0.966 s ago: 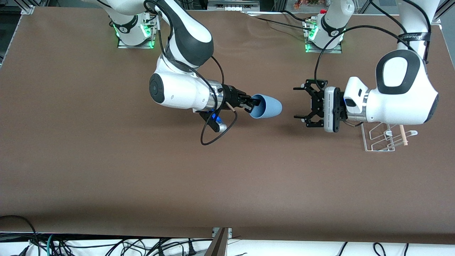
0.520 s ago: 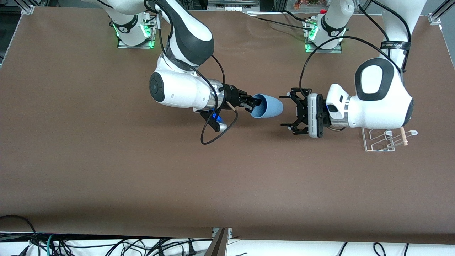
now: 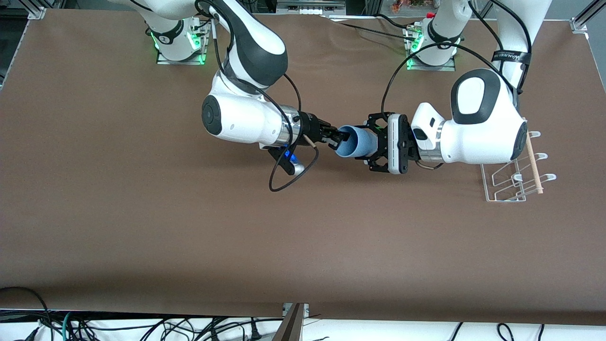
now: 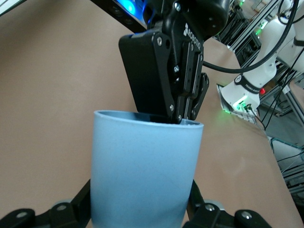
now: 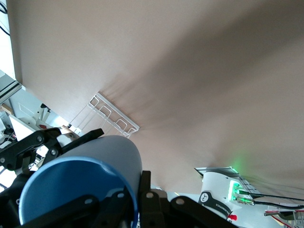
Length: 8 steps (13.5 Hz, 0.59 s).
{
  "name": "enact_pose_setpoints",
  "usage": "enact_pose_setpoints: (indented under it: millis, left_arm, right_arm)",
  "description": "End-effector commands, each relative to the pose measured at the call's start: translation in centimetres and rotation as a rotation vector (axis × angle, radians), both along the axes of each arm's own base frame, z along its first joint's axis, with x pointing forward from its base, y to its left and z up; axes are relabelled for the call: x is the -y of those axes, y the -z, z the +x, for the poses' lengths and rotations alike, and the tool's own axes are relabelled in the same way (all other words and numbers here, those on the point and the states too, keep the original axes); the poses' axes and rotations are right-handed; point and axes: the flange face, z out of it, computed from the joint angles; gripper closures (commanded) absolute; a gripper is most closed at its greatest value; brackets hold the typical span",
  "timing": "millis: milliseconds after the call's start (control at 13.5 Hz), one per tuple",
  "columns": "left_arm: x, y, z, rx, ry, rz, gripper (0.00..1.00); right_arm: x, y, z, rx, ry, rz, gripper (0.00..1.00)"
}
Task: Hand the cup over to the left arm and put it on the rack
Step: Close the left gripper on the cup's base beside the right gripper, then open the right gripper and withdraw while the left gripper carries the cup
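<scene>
Mid-table, above the brown surface, we see the cup (image 3: 356, 142) lying sideways — our right gripper (image 3: 337, 137) pinches its rim at nine o'clock, our left gripper (image 3: 376, 146) spread around its base at three o'clock. The rack (image 3: 513, 182) sits toward the left arm's end.

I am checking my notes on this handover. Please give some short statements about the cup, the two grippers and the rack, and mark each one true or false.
1. The right gripper pinches the rim of the cup. True.
2. The cup stands upright on the table. False: it is held in the air, lying sideways.
3. The left gripper's fingers are on both sides of the cup's base end. True.
4. The cup already hangs on the rack. False: the rack holds no cup.
5. The rack stands at the right arm's end of the table. False: it is at the left arm's end.
</scene>
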Motion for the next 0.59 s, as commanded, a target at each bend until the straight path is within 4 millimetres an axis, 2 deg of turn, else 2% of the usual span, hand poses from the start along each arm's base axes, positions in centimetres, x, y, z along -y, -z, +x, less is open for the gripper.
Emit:
enact_pose_setpoints:
  millis: [0, 74, 149, 223, 297, 371, 520]
  left_arm:
    - [-0.6, -0.7, -0.2, 0.025, 0.020, 0.016, 0.97]
    - [-0.8, -0.6, -0.3, 0.016, 0.035, 0.025, 1.00]
    - [-1.2, -0.7, -0.3, 0.014, 0.049, 0.042, 1.00]
    - [-1.9, -1.1, -0.1, 0.020, 0.057, 0.062, 1.00]
    - [-2.5, -1.2, -0.1, 0.010, 0.069, 0.077, 1.00]
    - [-2.9, -1.6, -0.1, 0.007, 0.080, 0.092, 1.00]
    - [-4.1, -2.0, 0.1, 0.001, 0.094, 0.156, 1.00]
  right_arm:
    - [-0.3, -0.7, 0.6, 0.014, 0.010, 0.026, 1.00]
    - [0.2, -0.8, 0.9, 0.020, 0.007, 0.024, 1.00]
    - [1.1, -1.0, 1.5, 0.043, 0.006, 0.018, 0.82]
    - [2.1, -1.3, 2.3, 0.073, -0.002, 0.016, 0.46]
    - [4.2, -1.6, 3.9, 0.089, 0.019, 0.016, 0.16]
    - [5.7, -2.2, 4.8, 0.097, 0.040, 0.020, 0.02]
    - [9.0, -2.9, 6.4, 0.082, 0.044, 0.014, 0.02]
